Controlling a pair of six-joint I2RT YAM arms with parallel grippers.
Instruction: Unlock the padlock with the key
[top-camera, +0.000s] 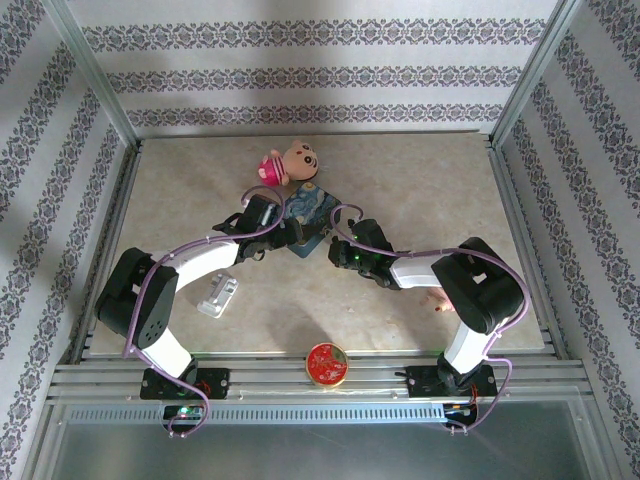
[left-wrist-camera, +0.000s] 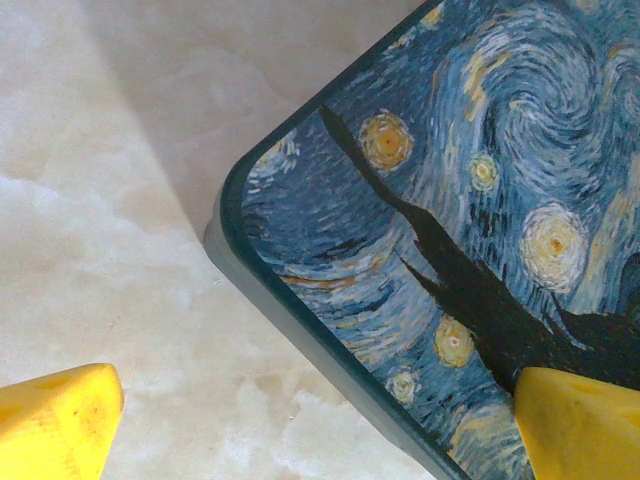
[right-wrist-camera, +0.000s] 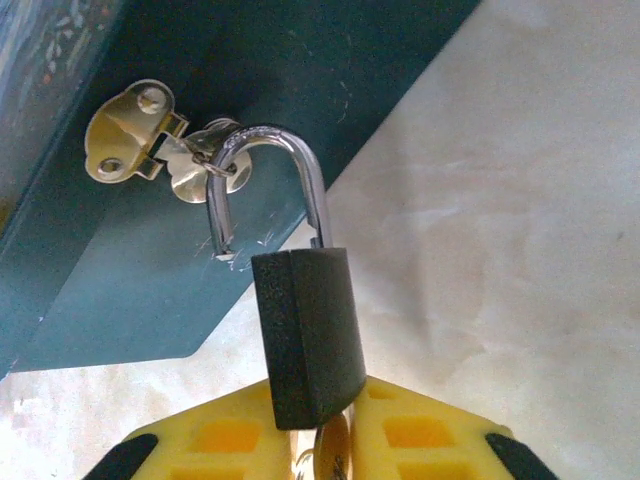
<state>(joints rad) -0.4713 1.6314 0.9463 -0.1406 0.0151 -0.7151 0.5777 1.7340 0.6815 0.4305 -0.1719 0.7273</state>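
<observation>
The padlock (right-wrist-camera: 305, 340) hangs by its shackle (right-wrist-camera: 316, 190) from the brass hasp (right-wrist-camera: 128, 135) on the side wall of the blue painted tin (right-wrist-camera: 330, 60), which lies mid-desk. One shackle leg stands free beside the black body, so the lock looks sprung. The key (right-wrist-camera: 325, 455) sits in the keyway under the body, pinched between the right jaws, likely so that it can be turned. The left jaws are spread wide at the tin's corner. One yellow fingertip (left-wrist-camera: 575, 420) is above the lid and the other above the desk (left-wrist-camera: 120, 200), probably to steady the tin. Whether they touch it I cannot tell.
</observation>
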